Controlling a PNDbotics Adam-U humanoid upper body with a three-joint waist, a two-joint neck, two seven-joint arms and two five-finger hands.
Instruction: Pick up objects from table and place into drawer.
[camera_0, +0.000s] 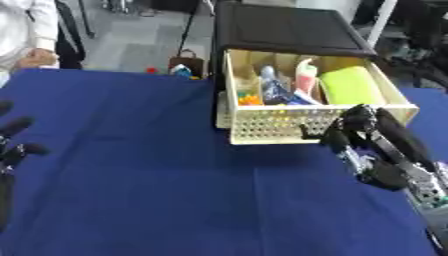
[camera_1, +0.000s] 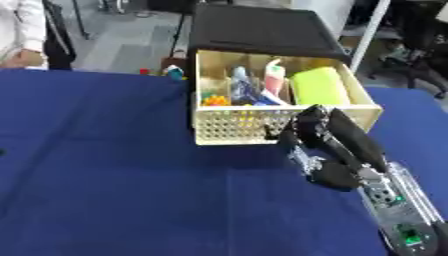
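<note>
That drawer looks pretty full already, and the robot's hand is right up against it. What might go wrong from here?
1. The right hand sits at the front wall of the drawer; a push at an angle might skew or jam it.
2. The yellow-green item and the tube stand high, so they might catch on the black cabinet if the drawer slides in.
3. The drawer is crowded, so anything added may not settle flat.

Lab or workshop, grey floor (camera_0: 131, 40), equipment stands, blue-clothed table (camera_0: 131, 165), office chair (camera_1: 420, 55)
</note>
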